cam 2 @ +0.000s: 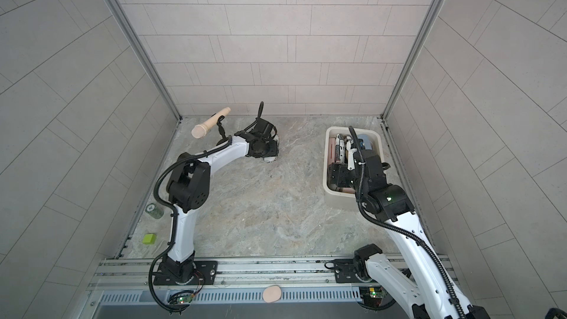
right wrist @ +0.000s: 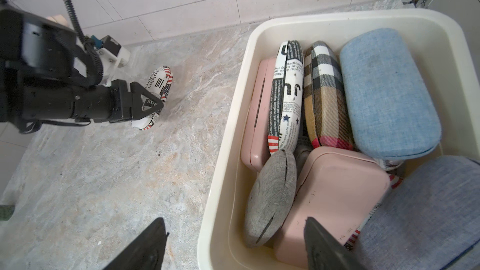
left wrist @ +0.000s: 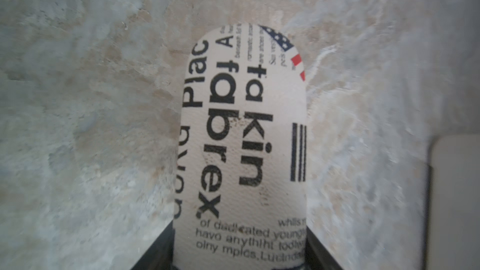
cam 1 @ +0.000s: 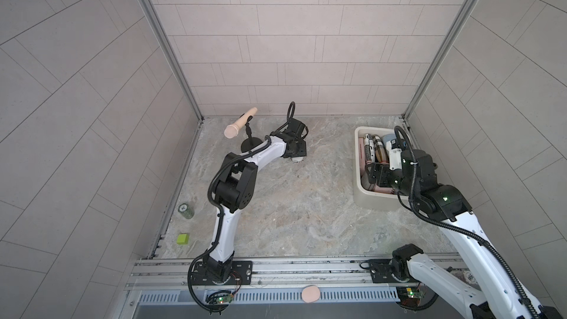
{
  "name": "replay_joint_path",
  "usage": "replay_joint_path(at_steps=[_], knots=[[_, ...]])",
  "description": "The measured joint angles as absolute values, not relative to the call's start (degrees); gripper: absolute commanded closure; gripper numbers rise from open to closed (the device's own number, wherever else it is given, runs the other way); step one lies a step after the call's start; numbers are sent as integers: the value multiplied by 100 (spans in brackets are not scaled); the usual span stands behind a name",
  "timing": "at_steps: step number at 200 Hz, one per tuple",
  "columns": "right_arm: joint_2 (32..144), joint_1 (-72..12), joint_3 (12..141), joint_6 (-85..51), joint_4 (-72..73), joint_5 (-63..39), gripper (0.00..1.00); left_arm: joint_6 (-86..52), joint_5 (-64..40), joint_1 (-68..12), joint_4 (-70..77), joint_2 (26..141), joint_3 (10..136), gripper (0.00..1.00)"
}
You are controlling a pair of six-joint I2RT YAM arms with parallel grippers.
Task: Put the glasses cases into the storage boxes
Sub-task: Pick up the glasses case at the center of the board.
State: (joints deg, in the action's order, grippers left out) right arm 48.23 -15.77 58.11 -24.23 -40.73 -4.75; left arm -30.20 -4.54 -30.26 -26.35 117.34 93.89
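Spreading under both arms is a marbled grey-beige tabletop (cam 1: 306, 210), closed in on three sides by pale tiled walls (cam 1: 276, 41). Near the back wall, the left gripper (right wrist: 153, 105) pinches a newspaper-print case (left wrist: 241, 138) low at the surface, well apart from the cream tub (right wrist: 228, 131). The right gripper (right wrist: 235, 222) hangs spread over the tub's edge, above pink, plaid, grey and blue cases (right wrist: 322, 100).

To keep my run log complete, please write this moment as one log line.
left pincer: shut on newspaper-print case, outside tub | right pincer: open, above tub | tub: several cases inside
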Motion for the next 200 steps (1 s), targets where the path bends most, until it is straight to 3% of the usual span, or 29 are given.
replay_joint_path(at_steps=[56, 104, 200], knots=[[4941, -1774, 5843, -2991, -3656, -589, 19, -3183, -1304, -3339, -1461, 9616, 7697, 48], [5371, -2414, 5986, -3546, -2873, -829, 20, -3114, -1621, -3785, 331, 7905, 5800, 48], [6997, -3474, 7083, -3927, -1693, -834, 24, -3535, -1761, -3802, 1479, 7614, 5264, 49]])
